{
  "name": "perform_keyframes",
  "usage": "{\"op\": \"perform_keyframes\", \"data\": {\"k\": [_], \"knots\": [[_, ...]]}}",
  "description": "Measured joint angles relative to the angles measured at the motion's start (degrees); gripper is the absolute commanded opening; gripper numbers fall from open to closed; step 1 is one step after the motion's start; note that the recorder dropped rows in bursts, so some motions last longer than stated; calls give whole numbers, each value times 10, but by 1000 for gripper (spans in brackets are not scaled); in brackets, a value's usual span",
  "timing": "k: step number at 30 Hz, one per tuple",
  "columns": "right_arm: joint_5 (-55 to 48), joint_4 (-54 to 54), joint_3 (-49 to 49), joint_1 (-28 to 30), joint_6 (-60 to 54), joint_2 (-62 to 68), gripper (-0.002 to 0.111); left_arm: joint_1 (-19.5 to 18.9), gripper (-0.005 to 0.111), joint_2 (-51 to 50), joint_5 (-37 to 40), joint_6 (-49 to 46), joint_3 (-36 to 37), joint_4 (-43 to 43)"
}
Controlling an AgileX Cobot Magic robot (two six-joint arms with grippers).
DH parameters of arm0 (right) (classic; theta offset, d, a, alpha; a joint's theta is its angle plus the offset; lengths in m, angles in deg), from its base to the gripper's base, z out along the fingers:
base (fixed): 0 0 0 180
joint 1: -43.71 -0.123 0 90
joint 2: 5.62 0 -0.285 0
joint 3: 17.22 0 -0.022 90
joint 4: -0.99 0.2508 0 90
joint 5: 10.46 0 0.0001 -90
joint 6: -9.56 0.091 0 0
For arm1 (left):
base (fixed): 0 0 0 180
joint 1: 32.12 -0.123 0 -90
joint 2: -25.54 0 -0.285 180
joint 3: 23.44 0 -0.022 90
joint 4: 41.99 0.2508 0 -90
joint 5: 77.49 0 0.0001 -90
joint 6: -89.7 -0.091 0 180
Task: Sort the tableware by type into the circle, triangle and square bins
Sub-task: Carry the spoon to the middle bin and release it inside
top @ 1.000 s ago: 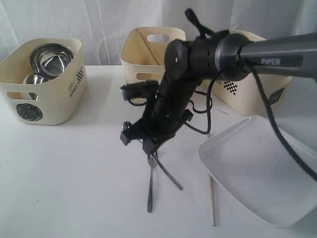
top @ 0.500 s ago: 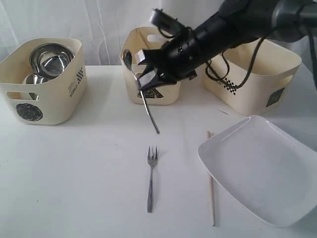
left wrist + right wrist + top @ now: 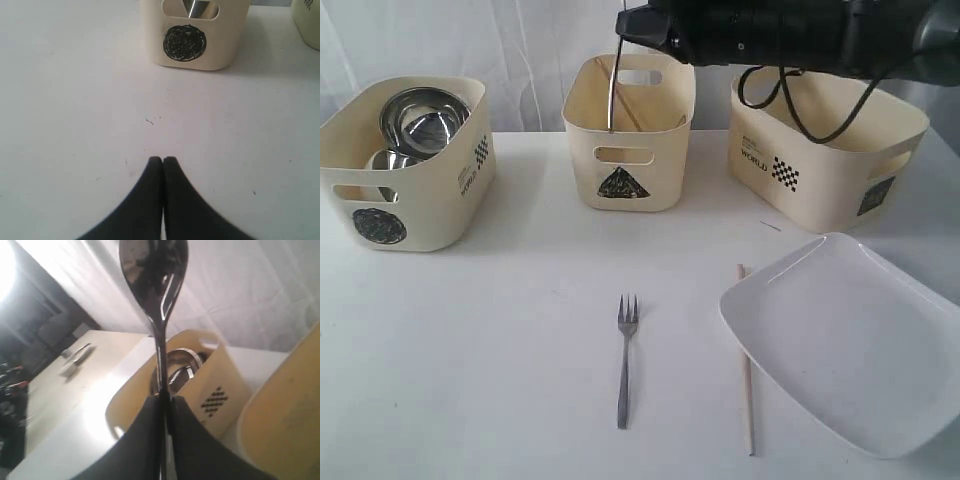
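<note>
My right gripper (image 3: 623, 25) is shut on the steel spoon (image 3: 612, 90), which hangs straight down over the triangle bin (image 3: 630, 175), its lower end inside the rim. In the right wrist view the spoon (image 3: 153, 270) stands up between the shut fingers (image 3: 145, 440). A steel fork (image 3: 625, 360) and one wooden chopstick (image 3: 747, 360) lie on the table. The large white plate (image 3: 850, 340) sits at the front right. Steel bowls and mugs (image 3: 418, 118) fill the circle bin (image 3: 380, 200). My left gripper (image 3: 162, 161) is shut on nothing, held level well above the table before the circle bin (image 3: 220, 45).
The square bin (image 3: 820, 160) stands at the back right, under my right arm (image 3: 790, 30). A second chopstick (image 3: 628, 105) leans inside the triangle bin. White curtains hang behind the table (image 3: 500, 330).
My right gripper has risen from the table beside the fork with the spoon and carried it back to above the triangle bin. The fork, chopstick and plate have stayed put.
</note>
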Motion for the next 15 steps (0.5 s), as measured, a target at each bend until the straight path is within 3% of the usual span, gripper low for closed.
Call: {"op": "perform_keyframes", "data": {"k": [6,15], "knots": [[60,13,-36,0,-102,60,0,0,0,0,0,0,0,0],[106,13,-127,0,-122,104,0,0,0,0,0,0,0,0]]}}
